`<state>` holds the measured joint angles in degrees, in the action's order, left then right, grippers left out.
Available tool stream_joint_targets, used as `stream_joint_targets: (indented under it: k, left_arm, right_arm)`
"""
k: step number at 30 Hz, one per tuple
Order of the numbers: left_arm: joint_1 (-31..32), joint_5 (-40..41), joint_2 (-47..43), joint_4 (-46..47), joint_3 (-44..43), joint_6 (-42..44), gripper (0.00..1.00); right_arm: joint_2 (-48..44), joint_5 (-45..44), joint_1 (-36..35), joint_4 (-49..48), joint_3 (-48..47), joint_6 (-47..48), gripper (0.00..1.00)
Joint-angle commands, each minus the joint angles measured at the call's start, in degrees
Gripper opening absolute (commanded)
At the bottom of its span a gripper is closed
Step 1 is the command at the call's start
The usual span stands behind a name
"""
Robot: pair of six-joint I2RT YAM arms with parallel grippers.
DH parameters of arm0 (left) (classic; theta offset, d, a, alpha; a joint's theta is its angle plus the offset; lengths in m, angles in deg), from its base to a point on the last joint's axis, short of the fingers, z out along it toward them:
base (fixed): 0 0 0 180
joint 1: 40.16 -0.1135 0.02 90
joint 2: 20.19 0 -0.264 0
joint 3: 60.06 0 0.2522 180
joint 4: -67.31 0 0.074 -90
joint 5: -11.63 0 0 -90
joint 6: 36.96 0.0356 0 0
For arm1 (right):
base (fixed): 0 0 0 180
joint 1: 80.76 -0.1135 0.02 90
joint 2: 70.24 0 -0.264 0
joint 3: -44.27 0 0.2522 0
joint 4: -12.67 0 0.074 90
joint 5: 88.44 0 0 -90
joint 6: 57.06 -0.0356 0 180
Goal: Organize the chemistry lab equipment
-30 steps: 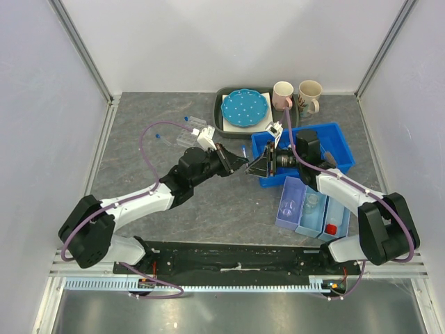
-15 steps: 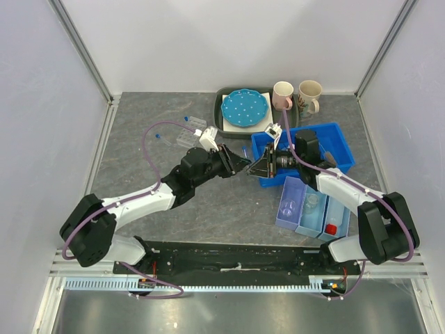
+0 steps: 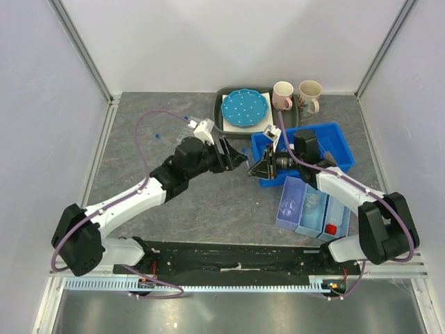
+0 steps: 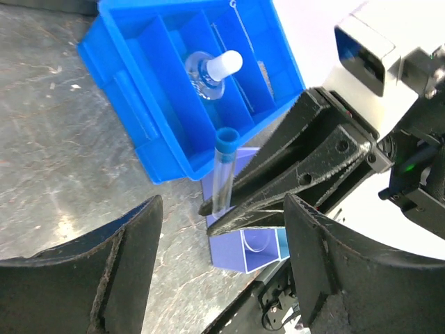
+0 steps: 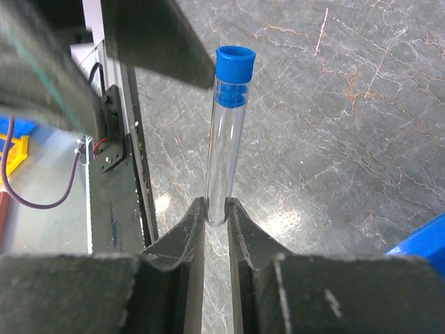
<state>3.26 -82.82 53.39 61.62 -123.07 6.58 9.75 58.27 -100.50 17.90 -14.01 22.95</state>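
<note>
A clear blue-capped tube (image 5: 226,139) sticks out from my right gripper (image 5: 216,209), which is shut on its rounded bottom end above the grey table. The left wrist view shows the same tube (image 4: 223,174) in the right gripper's black fingers (image 4: 299,181). My left gripper (image 4: 222,209) is open, its jaws wide on either side of the tube and touching nothing. From above, the left gripper (image 3: 235,157) faces the right gripper (image 3: 257,167) near the blue bin (image 3: 337,138). A stoppered glass flask (image 4: 208,69) lies in the bin.
Small purple and light-blue trays (image 3: 286,221) at the right front hold glassware and a red-capped bottle (image 3: 332,228). A clear rack with tubes (image 3: 191,129) lies at the back left. The blue dotted plate (image 3: 243,106) rests on a dark tray beside two mugs (image 3: 283,94).
My right gripper has shut on the tube's bottom end. My left gripper has opened, let go of the tube and drawn back a little to the left.
</note>
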Motion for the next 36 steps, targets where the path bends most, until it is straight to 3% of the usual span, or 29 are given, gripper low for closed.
stream_joint_targets:
  k: [1,8,15,21,24,25,27,30,31,33,34,36]
  left_arm:
    - [-4.21,-5.47,-0.63,-10.96,-6.72,6.98,0.76]
    - [-5.27,-12.94,5.07,-21.60,-17.17,12.26,0.74]
    - [-5.27,-16.38,12.80,-26.61,-23.78,14.29,0.61]
    - [-5.27,-17.79,16.15,-29.26,-27.82,15.69,0.42]
    - [-5.27,-18.75,17.03,-30.31,-28.88,16.13,0.23]
    - [-5.27,-18.76,17.03,-30.31,-28.88,16.13,0.12]
    - [-5.27,-18.84,16.68,-30.49,-28.79,16.22,0.03]
    - [-5.36,-16.92,15.37,-30.75,-27.65,16.22,0.02]
    - [-5.36,-15.95,14.84,-31.01,-27.21,16.05,0.02]
    - [-5.97,-12.09,13.08,-31.54,-25.63,15.44,0.02]
    - [-6.41,-9.81,12.21,-31.54,-24.24,15.17,0.02]
    - [-8.17,-7.34,9.93,-31.54,-23.00,14.64,0.02]
  right_arm:
    - [-1.06,1.65,-0.73,3.07,-2.95,6.91,0.16]
    - [-1.06,3.06,-1.52,5.90,-3.74,11.04,0.16]
    - [-1.15,3.58,-1.87,7.30,-4.09,12.72,0.16]
    - [-1.06,3.67,-2.14,8.09,-4.35,13.69,0.16]
    - [-0.88,3.41,-2.31,8.45,-4.62,14.48,0.16]
    - [-0.80,3.32,-2.40,8.45,-4.71,14.57,0.16]
    - [-0.80,2.97,-2.40,8.88,-4.79,14.92,0.17]
    - [-0.88,1.92,-2.40,11.25,-5.23,16.15,0.32]
    - [-0.97,1.57,-2.40,11.69,-5.58,17.11,0.49]
    - [-1.58,0.25,-2.31,13.36,-5.94,18.34,0.64]
    - [-2.02,-0.02,-2.31,13.98,-6.29,20.00,0.77]
    - [-2.64,-1.33,-2.23,15.13,-6.46,20.81,0.89]
